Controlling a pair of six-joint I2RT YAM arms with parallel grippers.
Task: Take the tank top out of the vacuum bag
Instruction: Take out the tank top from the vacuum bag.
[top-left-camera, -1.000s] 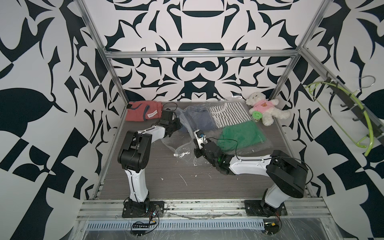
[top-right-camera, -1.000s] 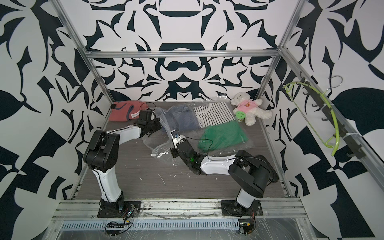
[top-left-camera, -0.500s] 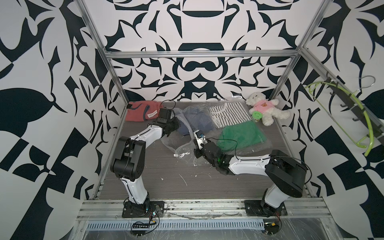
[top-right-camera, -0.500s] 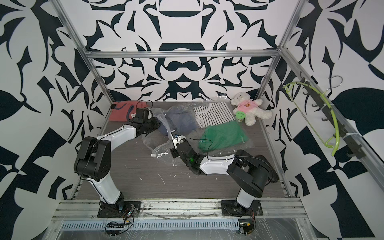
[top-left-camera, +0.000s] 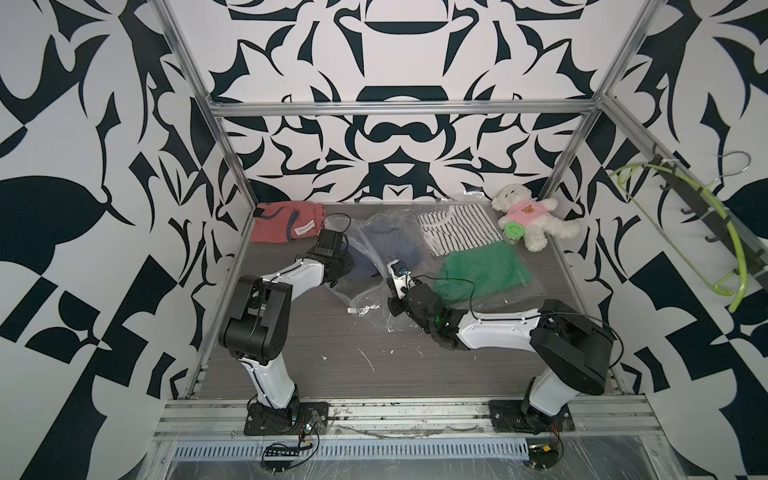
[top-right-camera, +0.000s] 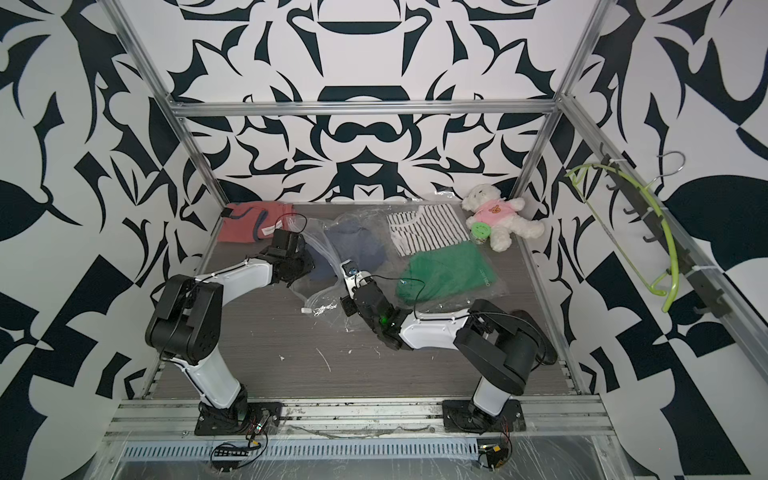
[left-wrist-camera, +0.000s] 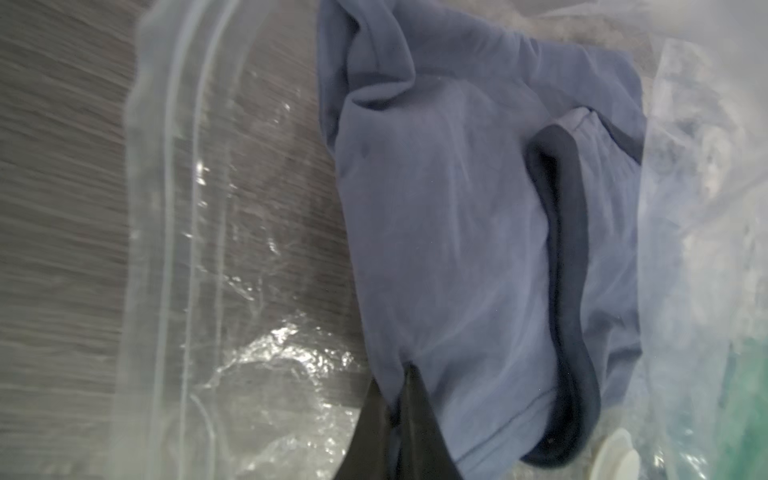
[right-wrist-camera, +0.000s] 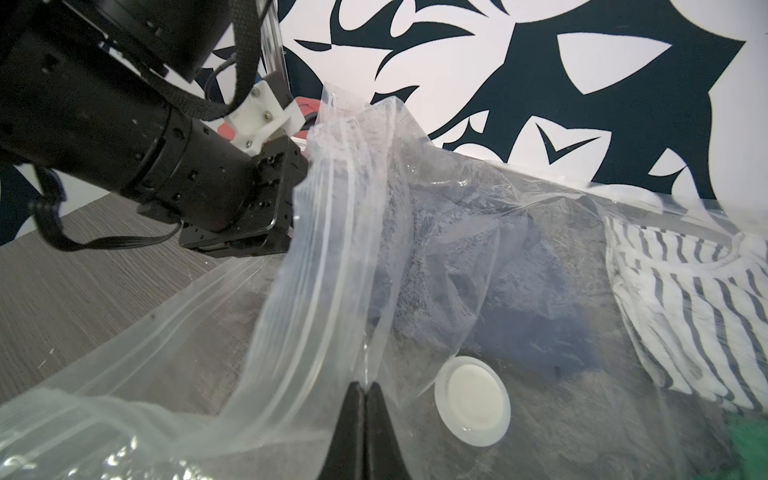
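The vacuum bag (top-left-camera: 397, 216) is clear crinkly plastic at the table's middle back, with its round white valve disc (right-wrist-camera: 472, 401) and zip strip (right-wrist-camera: 316, 257) showing. Its small white slider clip (top-left-camera: 351, 310) lies on the table in front. The tank top (left-wrist-camera: 449, 216), blue-grey with dark navy trim, lies bunched at the bag's open mouth (top-right-camera: 353, 245). My left gripper (left-wrist-camera: 401, 374) is shut on a fold of the tank top. My right gripper (right-wrist-camera: 365, 384) is shut on the bag's upper film beside the valve, holding that layer raised.
A red garment (top-left-camera: 286, 222) lies at the back left. A striped shirt (top-left-camera: 457, 228) and a green garment (top-left-camera: 482, 270) lie under plastic to the right. A white teddy bear (top-left-camera: 528, 216) sits at the back right. A green hanger (top-left-camera: 706, 232) hangs on the right wall.
The left arm's elbow has swung outward and its gripper has shifted slightly, still pinching the blue cloth. The right arm has stayed put, holding the bag.
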